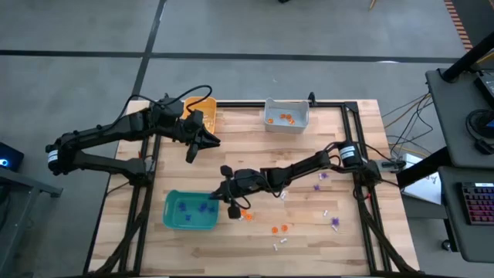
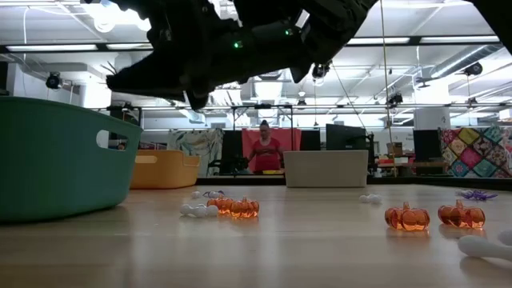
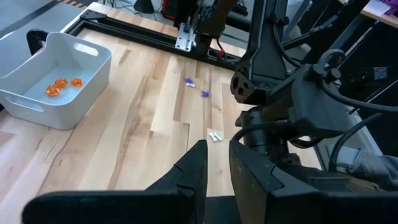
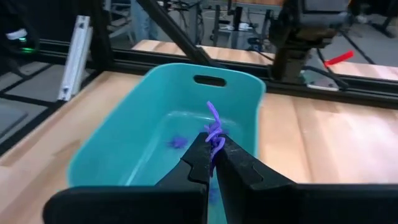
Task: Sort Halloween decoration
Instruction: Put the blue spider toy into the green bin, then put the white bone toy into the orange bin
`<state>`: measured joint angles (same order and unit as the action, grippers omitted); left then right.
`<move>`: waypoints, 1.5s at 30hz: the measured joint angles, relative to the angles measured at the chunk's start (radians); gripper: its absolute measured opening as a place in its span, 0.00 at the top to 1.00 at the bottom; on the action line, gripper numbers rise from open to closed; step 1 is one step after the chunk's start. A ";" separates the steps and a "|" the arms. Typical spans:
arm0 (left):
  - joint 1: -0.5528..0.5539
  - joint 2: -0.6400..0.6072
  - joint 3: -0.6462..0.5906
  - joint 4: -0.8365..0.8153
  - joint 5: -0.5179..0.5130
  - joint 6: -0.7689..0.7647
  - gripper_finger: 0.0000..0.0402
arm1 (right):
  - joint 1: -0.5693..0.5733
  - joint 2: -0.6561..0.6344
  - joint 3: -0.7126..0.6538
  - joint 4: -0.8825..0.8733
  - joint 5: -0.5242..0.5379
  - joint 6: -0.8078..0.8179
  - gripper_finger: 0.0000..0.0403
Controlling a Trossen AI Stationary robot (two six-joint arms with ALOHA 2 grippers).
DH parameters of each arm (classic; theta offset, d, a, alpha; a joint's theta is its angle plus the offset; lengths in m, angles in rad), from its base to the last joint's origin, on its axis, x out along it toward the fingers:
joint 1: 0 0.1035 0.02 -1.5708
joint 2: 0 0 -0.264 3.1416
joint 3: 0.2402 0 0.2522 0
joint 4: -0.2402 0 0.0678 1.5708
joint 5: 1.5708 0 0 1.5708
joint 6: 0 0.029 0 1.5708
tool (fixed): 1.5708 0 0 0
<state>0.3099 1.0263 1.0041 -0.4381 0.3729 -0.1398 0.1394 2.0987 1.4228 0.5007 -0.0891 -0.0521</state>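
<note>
Pumpkins point(image 1: 286, 118), three little orange ones, already lie in the grey bin point(image 1: 286, 114), far from both arms. A few purple spiders point(image 1: 184, 207) are already in the teal bin point(image 1: 189, 210). The right jaws point(image 4: 213, 148) are pressed together, pinching one more purple spider point(image 4: 214, 129) right over the teal bin, which sits just below and ahead of them. It looks ready to be dropped in.

The left jaws point(image 3: 216, 163) hang higher up, between the yellow bin point(image 1: 202, 110) and the right arm, a little apart and holding nothing.

Lots is left on the tabletop point(image 1: 316, 239). Orange pumpkins point(image 1: 279, 228) and small white bits point(image 1: 279, 244) lie behind the right jaws, and more purple ones point(image 1: 335, 222) are farther back. I can see some white bits in the yellow bin, so I think the white bits are partly sorted. The job looks about half done at most.
</note>
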 joint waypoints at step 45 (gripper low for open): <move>-0.013 0.164 -0.002 -0.009 -0.041 -0.034 0.88 | 0.031 -0.378 -0.033 -1.045 -0.020 0.061 0.81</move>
<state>0.2974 1.1905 1.0019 -0.4470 0.3323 -0.1743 0.1702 1.7209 1.3903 -0.5439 -0.1089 0.0086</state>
